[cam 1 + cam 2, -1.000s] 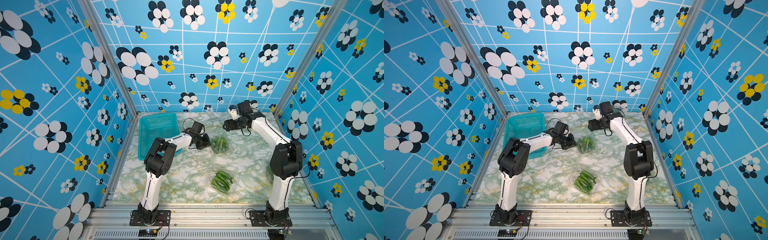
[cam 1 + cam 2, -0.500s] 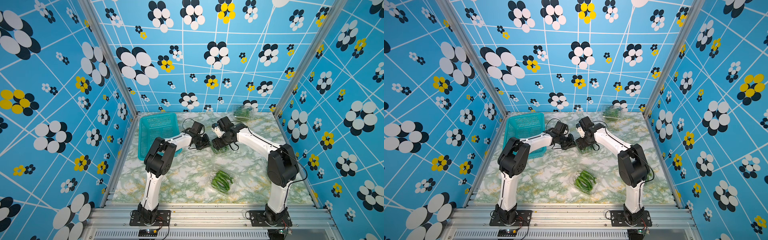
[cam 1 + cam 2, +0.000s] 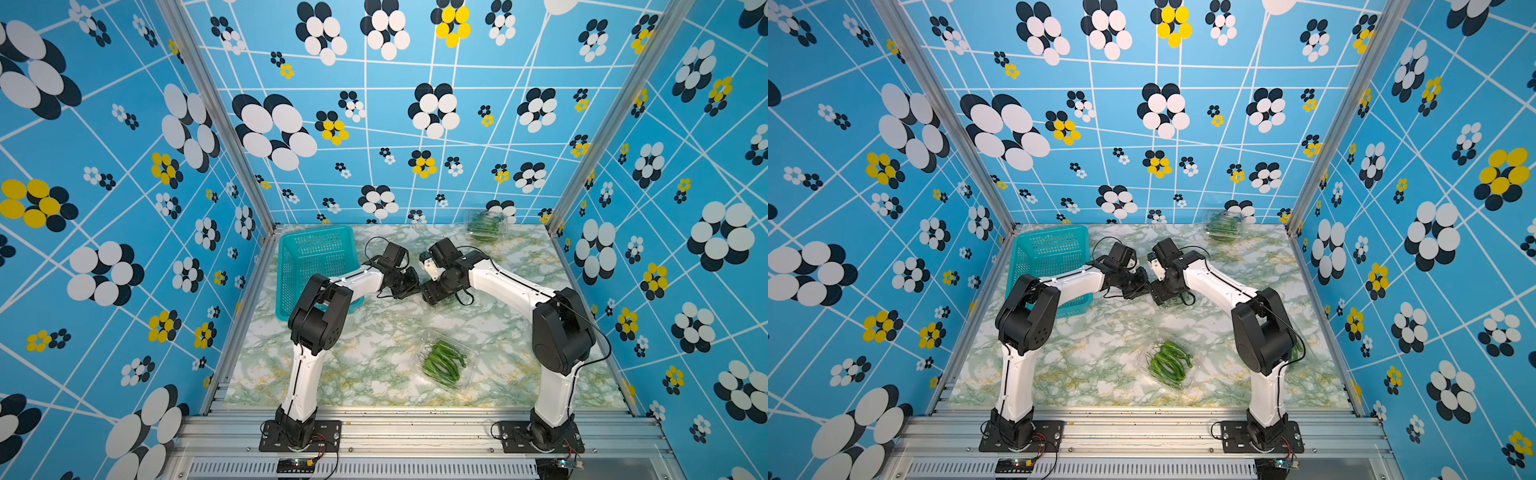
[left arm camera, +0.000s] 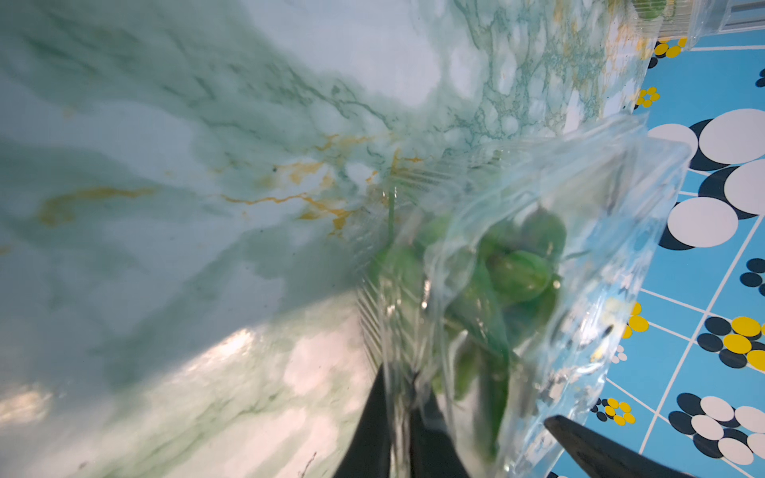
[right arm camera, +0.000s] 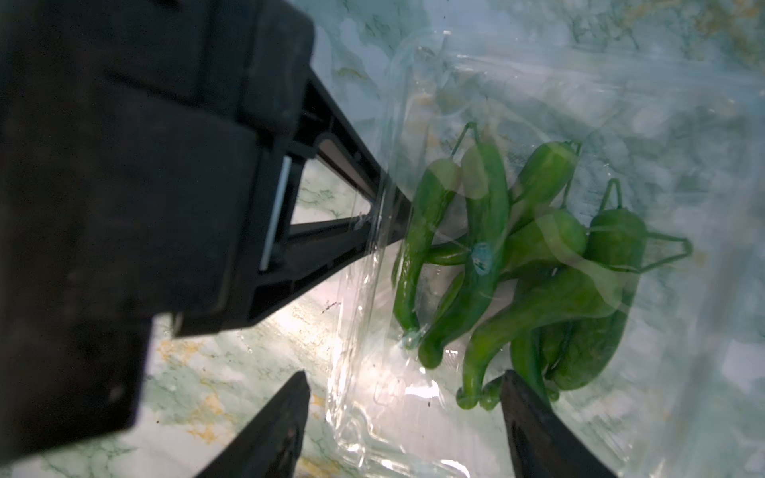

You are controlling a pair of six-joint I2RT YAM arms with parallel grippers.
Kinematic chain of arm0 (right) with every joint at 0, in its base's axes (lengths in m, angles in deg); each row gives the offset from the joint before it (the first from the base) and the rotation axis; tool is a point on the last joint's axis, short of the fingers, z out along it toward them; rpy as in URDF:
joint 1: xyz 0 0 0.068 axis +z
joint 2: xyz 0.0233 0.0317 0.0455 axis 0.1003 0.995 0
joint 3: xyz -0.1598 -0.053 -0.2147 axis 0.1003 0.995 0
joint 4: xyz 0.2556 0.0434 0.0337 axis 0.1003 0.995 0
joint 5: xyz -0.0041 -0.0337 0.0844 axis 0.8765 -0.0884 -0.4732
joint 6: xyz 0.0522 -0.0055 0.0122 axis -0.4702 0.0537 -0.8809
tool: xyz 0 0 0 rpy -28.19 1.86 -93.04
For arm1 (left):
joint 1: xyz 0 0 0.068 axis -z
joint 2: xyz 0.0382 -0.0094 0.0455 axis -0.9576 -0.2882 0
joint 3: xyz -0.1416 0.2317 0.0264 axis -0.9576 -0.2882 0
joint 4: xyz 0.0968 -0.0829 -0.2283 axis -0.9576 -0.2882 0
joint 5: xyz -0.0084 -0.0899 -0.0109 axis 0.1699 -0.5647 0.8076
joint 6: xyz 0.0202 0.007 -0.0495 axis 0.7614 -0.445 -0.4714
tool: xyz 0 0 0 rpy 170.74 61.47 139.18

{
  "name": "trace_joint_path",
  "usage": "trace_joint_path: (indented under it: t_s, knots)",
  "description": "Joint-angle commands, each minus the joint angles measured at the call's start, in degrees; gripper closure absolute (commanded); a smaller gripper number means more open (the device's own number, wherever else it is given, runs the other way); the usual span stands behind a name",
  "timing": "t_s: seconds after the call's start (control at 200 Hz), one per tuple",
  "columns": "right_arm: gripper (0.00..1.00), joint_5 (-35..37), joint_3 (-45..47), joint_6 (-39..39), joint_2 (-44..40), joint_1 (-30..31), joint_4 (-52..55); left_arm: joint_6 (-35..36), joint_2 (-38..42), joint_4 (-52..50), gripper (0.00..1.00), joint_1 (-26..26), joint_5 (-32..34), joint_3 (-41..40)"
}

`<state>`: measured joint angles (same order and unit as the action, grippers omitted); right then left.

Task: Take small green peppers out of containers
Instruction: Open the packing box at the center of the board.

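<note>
A clear container (image 5: 364,314) of small green peppers (image 5: 538,256) lies mid-table, mostly hidden under both wrists in both top views. My left gripper (image 3: 409,284) (image 4: 399,385) is shut on that container's thin plastic edge (image 4: 579,207); the peppers (image 4: 517,273) show through it. My right gripper (image 3: 432,296) (image 5: 403,374) hovers open over the container's near end, one finger outside its edge and the other above the container, holding nothing. A second container with peppers (image 3: 444,363) (image 3: 1169,361) lies in front, a third (image 3: 484,224) (image 3: 1221,224) against the back wall.
A teal perforated basket (image 3: 316,253) (image 3: 1050,257) stands at the back left, behind the left arm. The marble table (image 3: 374,365) is walled in by blue flowered panels on three sides. The two wrists nearly touch mid-table.
My right arm swung from the back wall to the middle container, beside the left gripper, and its jaws narrowed a little. A container now shows at the back. The left arm stayed put.
</note>
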<state>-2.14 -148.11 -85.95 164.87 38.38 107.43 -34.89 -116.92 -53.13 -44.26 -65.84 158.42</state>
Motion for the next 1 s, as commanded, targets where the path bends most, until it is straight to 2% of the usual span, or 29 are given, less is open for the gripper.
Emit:
trace_joint_path:
  t_s: [0.0,0.715,0.924,0.999]
  knots:
    - [0.26,0.54,1.35,-1.07,1.99,0.34,-1.38,-0.46,1.08,1.76,0.88,-0.51,-1.41,0.04]
    - [0.35,3.13,1.83,-2.36,4.72,0.33,-1.41,-1.87,1.91,5.65,0.88,-1.13,-2.64,-2.96]
    - [0.41,2.84,2.50,-2.54,5.26,0.34,-1.75,-2.31,1.49,6.58,0.88,-1.16,-3.24,-3.05]
    - [0.48,2.61,2.55,-2.79,5.30,0.32,-1.67,-2.50,1.47,6.90,0.88,-1.13,-3.28,-3.05]
